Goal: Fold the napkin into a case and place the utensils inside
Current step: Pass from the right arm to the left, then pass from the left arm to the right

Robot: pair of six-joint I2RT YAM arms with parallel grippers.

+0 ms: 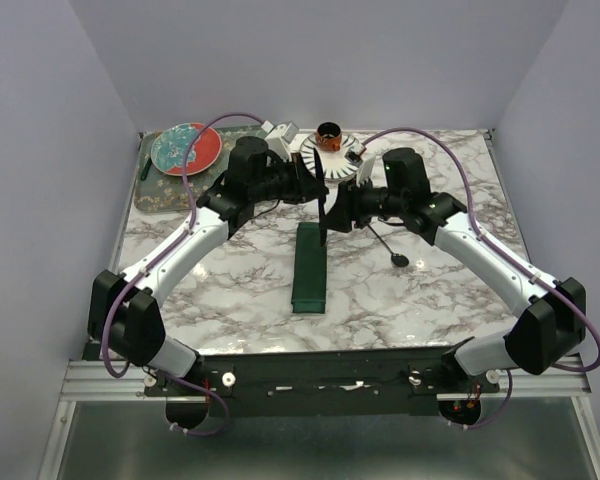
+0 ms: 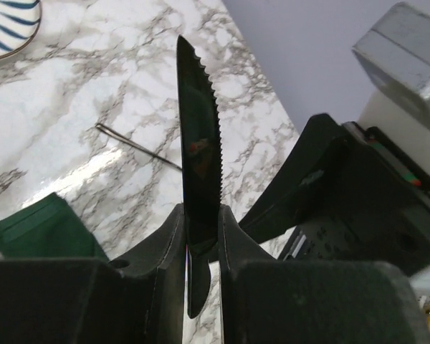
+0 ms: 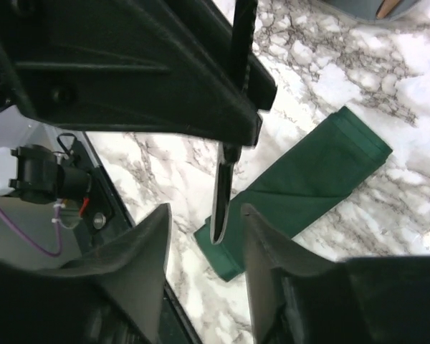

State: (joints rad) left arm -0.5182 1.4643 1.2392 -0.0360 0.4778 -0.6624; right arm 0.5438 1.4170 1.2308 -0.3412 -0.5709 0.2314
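The black serrated knife (image 2: 199, 136) stands nearly upright, and my left gripper (image 2: 201, 229) is shut on its lower part. From above, the knife (image 1: 323, 210) hangs over the far end of the case (image 1: 309, 268), a long narrow dark green folded napkin lying flat mid-table. My right gripper (image 3: 204, 222) is open. The knife's lower tip (image 3: 221, 208) hangs between its fingers without touching either, above the case (image 3: 308, 179). In the top view both grippers, left (image 1: 315, 188) and right (image 1: 338, 212), meet at the knife. No fork shows.
A slim spoon (image 1: 390, 248) lies on the marble right of the case. A blue-striped plate (image 1: 330, 160) with a small orange cup (image 1: 329, 135) sits at the back centre. A red and teal plate (image 1: 185, 148) rests on a green tray at back left.
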